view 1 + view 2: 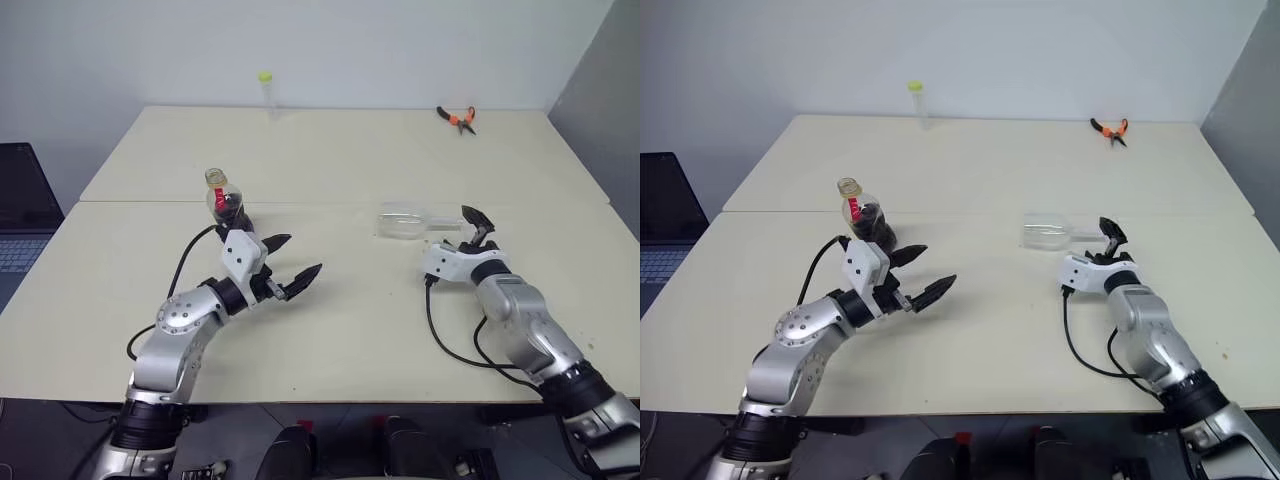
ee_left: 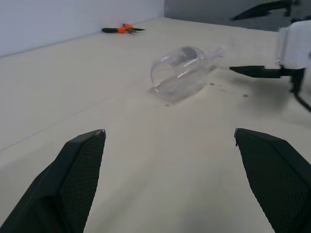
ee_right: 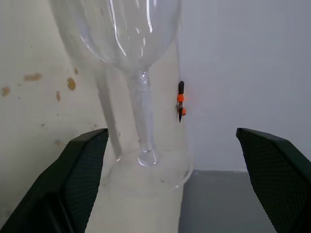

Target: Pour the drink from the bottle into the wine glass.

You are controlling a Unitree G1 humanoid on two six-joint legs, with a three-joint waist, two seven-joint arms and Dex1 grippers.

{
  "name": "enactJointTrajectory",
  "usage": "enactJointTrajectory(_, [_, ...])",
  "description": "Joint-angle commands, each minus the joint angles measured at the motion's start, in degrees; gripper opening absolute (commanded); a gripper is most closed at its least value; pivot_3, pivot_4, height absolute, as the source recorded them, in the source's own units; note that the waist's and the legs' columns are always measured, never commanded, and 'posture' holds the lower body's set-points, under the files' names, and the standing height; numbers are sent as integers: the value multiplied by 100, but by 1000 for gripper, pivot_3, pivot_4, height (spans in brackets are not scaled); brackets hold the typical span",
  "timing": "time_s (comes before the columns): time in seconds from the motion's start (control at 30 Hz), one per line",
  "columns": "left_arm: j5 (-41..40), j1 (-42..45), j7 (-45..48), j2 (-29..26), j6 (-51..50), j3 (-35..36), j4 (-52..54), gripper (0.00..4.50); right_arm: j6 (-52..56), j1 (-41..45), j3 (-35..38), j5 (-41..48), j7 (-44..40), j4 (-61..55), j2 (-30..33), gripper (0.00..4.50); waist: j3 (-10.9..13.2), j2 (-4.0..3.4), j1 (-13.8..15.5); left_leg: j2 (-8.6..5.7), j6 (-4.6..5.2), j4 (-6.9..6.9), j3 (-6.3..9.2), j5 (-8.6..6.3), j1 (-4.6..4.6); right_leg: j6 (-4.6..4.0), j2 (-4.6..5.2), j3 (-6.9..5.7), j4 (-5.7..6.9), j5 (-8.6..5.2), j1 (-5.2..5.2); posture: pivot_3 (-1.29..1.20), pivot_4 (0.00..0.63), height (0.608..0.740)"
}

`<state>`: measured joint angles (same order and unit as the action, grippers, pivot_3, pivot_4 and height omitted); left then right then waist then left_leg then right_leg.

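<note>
Clear wine glass lies on its side, thin stem toward the wide-open right gripper; left gripper spread wide near the round plastic bottle.

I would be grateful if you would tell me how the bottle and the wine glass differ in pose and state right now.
The bottle stands upright, while the wine glass lies on its side. The bottle holds some dark drink; the wine glass looks empty, with a few brown drops on the table near it. The bottle is just beyond the left tool; the wine glass lies with its foot toward the right tool. Both are clear, and neither is gripped.
</note>
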<state>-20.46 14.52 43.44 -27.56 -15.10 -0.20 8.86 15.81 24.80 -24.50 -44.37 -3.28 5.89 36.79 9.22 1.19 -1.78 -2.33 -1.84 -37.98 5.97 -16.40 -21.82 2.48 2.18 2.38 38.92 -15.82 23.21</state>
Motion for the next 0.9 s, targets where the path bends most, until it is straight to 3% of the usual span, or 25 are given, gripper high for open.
enactJointTrajectory(0.03, [-112,218,221,16,17,-53,-29,4485,-88,365,-130,-406,239,561,-215,4500,0,0,-1,0,0,0,0,0,1,0,0,0,0,0,-1,0,150,740])
enactJointTrajectory(0.17, [-39,313,278,137,159,-49,-247,4485,-86,739,-278,-778,609,1378,-493,4500,0,0,-20,2,0,1,-3,0,2,-1,-1,4,1,0,2,0,150,740])
enactJointTrajectory(0.4, [86,330,483,293,631,-109,-718,4485,-278,1652,-339,-686,1129,3243,-1076,4500,-2,1,-51,3,0,-1,-9,0,11,-5,-2,8,6,4,-2,0,150,740])
enactJointTrajectory(0.5, [123,357,501,328,780,-113,-873,4500,-300,1807,-364,-602,1120,3642,-1276,3949,-6,3,-71,3,0,0,-10,0,10,-5,-1,10,4,4,-1,0,150,740])
enactJointTrajectory(0.63, [134,369,516,354,877,-109,-963,4500,-340,1866,-326,-497,1102,3850,-1419,2481,-16,11,-138,6,1,1,-8,0,14,-6,-2,10,6,4,-3,0,150,740])
enactJointTrajectory(0.83, [113,315,415,400,860,-60,-919,4500,54,1604,-33,-395,1043,2965,-1398,307,-17,10,-153,8,2,3,-6,-1,14,-6,-2,10,7,4,-2,0,150,740])
enactJointTrajectory(0.9, [113,288,355,395,789,-36,-871,4500,181,1497,40,-386,952,2577,-1357,149,-15,7,-146,5,2,4,-2,-1,10,-5,-2,8,6,4,0,0,150,740])
